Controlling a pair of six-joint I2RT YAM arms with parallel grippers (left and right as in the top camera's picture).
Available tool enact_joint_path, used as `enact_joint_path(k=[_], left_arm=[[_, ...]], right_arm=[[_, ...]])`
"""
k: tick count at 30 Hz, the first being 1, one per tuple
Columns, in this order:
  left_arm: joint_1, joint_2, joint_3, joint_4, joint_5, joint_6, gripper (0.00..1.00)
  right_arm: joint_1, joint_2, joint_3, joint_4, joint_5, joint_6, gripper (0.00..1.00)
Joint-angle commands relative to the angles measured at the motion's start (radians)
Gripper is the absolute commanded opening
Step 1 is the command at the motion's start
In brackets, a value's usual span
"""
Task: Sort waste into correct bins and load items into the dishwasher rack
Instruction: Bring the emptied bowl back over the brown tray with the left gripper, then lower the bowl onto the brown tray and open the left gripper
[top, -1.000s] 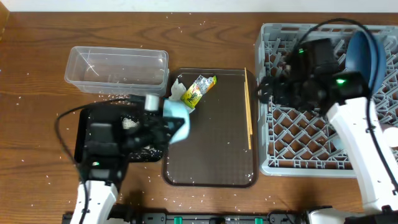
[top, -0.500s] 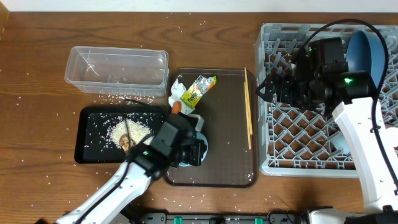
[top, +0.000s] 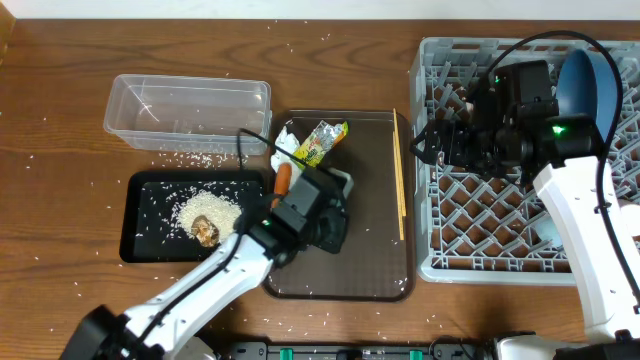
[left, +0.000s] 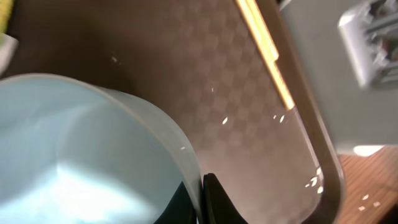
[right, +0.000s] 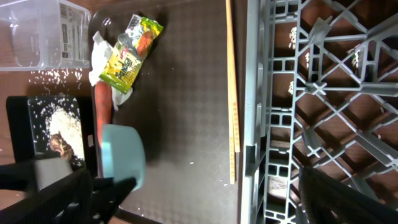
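Over the checker-textured brown tray (top: 380, 270), the left gripper (left: 200, 199) is clamped on the thin, smooth wall of the light-blue cup (right: 121, 163), just below the tapered orange carrot (top: 282, 177). Crumpled white tissue (top: 285, 145) and a glossy yellow-green wrapper (top: 318, 142) lie near the tray's top edge. Slim wooden chopsticks (top: 399, 175) run straight along its right side. Loose rice (top: 205, 205) and a knobbly brown lump (top: 206, 230) sit in the shallow black tray (top: 150, 195), beside the clear tub (top: 188, 110). Above the grey lattice rack (top: 480, 230), which holds an upright dark-blue plate (top: 585, 85), the right gripper (top: 425, 148) hangs with its jaws spread wide and empty.
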Motion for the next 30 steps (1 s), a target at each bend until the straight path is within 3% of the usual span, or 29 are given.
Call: enact_joint_path(k=[1, 13, 17, 24, 30], left_arm=[[-0.036, 0.034, 0.030, -0.005, -0.056, 0.056, 0.06], [-0.139, 0.069, 0.031, -0.016, -0.219, 0.146, 0.06], [-0.141, 0.070, 0.031, -0.018, -0.222, 0.147, 0.06], [-0.141, 0.070, 0.031, -0.055, -0.230, 0.259, 0.06], [-0.141, 0.069, 0.031, -0.099, -0.185, 0.262, 0.06]], right_arm=[[0.009, -0.016, 0.005, -0.002, -0.008, 0.011, 0.99], [0.009, -0.016, 0.005, -0.004, -0.008, 0.011, 0.99], [0.009, -0.016, 0.005, -0.007, -0.008, 0.011, 0.99], [0.009, -0.016, 0.005, -0.008, -0.008, 0.011, 0.99], [0.009, -0.016, 0.005, -0.016, -0.008, 0.011, 0.99]])
